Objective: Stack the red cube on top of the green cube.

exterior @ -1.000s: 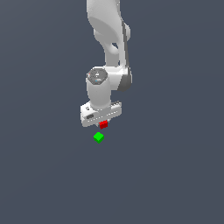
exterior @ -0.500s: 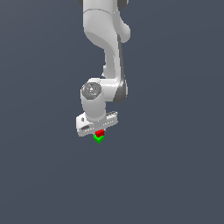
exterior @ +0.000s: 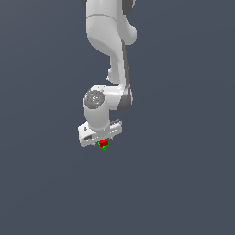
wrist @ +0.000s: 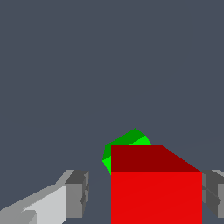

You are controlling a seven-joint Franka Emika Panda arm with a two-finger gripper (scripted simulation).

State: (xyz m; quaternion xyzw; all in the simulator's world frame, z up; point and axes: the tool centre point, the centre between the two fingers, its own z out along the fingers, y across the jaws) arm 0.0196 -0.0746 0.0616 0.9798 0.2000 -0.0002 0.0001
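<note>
Between pincer (wrist: 142, 197) fingers, red cube (wrist: 156, 192) square-on, over skewed green cube (wrist: 127, 143)

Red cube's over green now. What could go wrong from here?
1. In the wrist view the green cube looks rotated and offset relative to the red cube, so the red one may land off-centre and tip.
2. One finger stands clear of the red cube, so the claw looks open or only loosely holding; the cube may drop or shift early.
</note>
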